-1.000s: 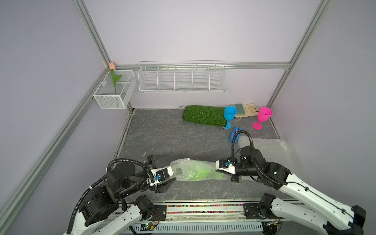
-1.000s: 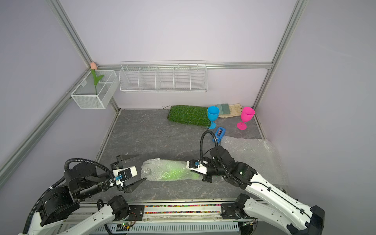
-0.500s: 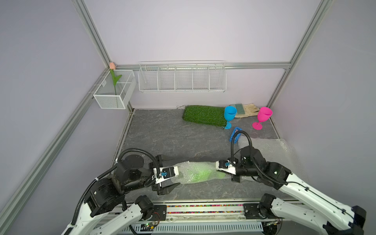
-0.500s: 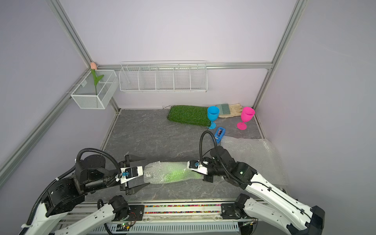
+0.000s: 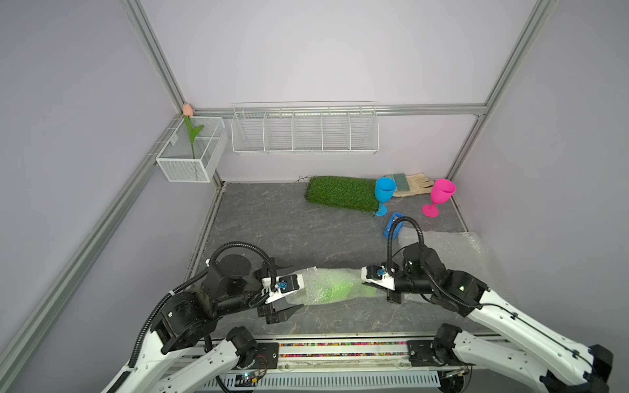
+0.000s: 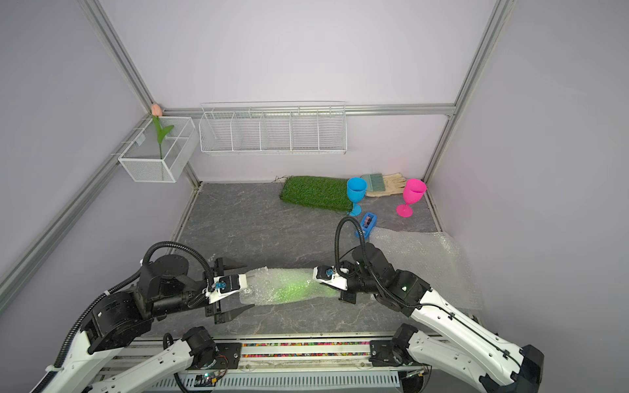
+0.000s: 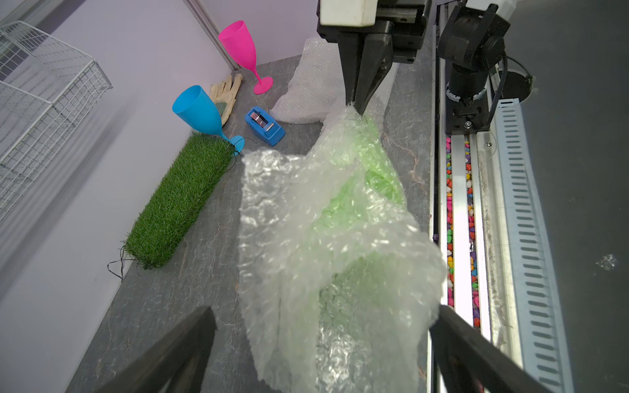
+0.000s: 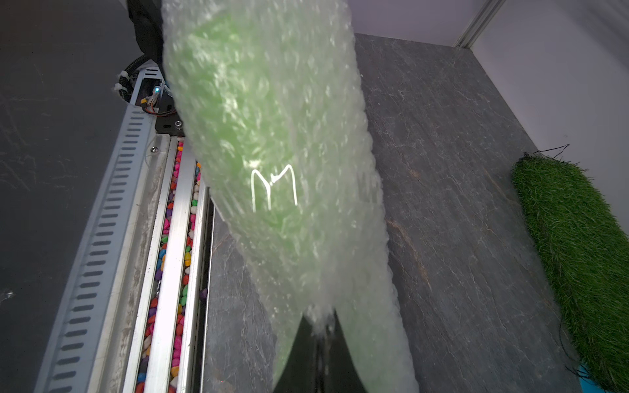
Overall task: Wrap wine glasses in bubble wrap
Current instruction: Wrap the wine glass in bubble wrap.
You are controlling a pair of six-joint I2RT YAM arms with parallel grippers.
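The lime green wine glass [image 5: 342,285] is held on its side in the air near the table's front edge, rolled inside bubble wrap [image 5: 320,289] and showing through it as a green blur [image 8: 258,129]. My right gripper [image 8: 320,323] is shut on the twisted right end of that bubble wrap [image 7: 343,190]. My left gripper [image 7: 323,326] is open, with one finger on each side of the loose left end and touching nothing. The blue wine glass [image 5: 384,191] and the pink wine glass [image 5: 441,192] stand upright at the back right, bare.
A second bubble wrap sheet [image 5: 452,251] lies flat at the right, behind my right arm. A blue tape dispenser [image 5: 393,224], a green grass mat [image 5: 340,192] and a work glove [image 5: 413,183] sit towards the back. White wire baskets [image 5: 304,131] hang on the wall.
My left gripper has turned a little, its open fingers still flanking the bundle's left end. The right gripper and the bundle have barely moved.
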